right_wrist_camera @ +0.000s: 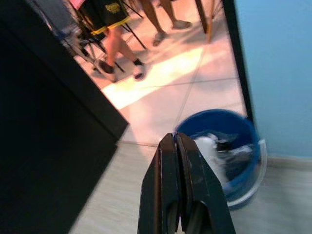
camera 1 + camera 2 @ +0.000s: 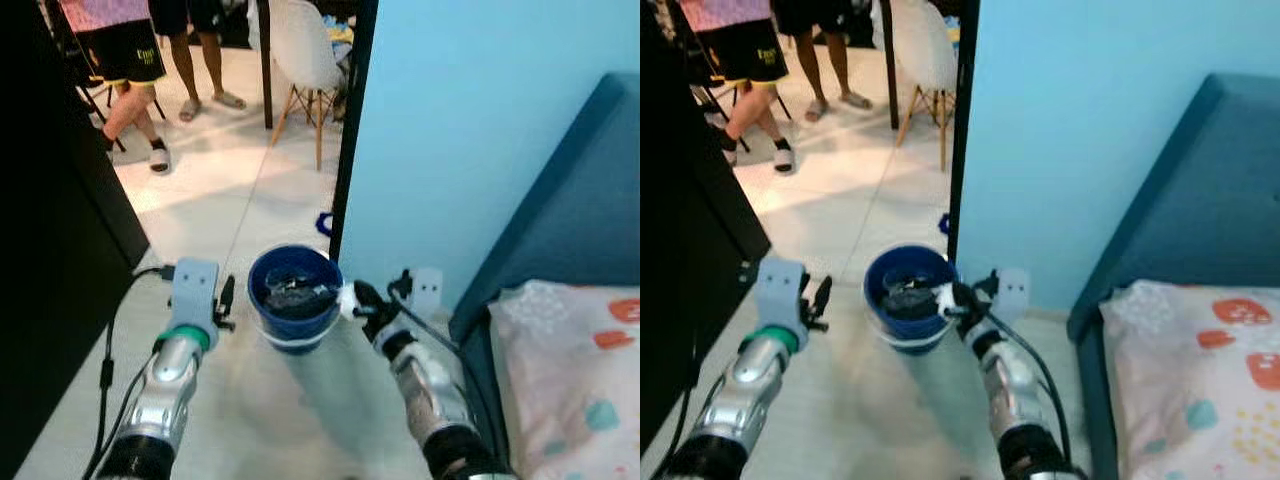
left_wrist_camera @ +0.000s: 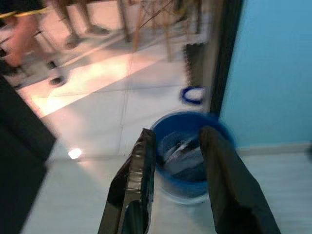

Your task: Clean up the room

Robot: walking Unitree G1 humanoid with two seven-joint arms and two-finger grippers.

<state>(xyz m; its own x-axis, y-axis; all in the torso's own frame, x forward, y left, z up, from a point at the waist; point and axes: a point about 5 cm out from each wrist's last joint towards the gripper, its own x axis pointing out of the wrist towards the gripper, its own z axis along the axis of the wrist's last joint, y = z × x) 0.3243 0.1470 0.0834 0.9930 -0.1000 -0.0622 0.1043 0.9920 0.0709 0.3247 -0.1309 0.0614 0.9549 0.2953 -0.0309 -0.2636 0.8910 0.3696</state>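
My right gripper (image 2: 352, 298), fingers pressed together, hangs at the bucket (image 2: 294, 297) rim; left gripper (image 3: 178, 161) spread beside it. Any swing could tip the bucket.

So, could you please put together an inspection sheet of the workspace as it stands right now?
Surface: pale tiled floor, lit beyond the doorway.
Job's things: blue bin on the floor beside the blue wall, holding crumpled white and dark rubbish.
Clutter: small blue ring on the floor by the door frame.
Grippers: left gripper open, fingers apart, aimed at the bin; right gripper shut, at the bin's rim, with something white at its tip in the head views.
Cables: black cable along the left arm; another on the right forearm.
Surroundings: bed with patterned cover, white chair, people's legs, dark cabinet.
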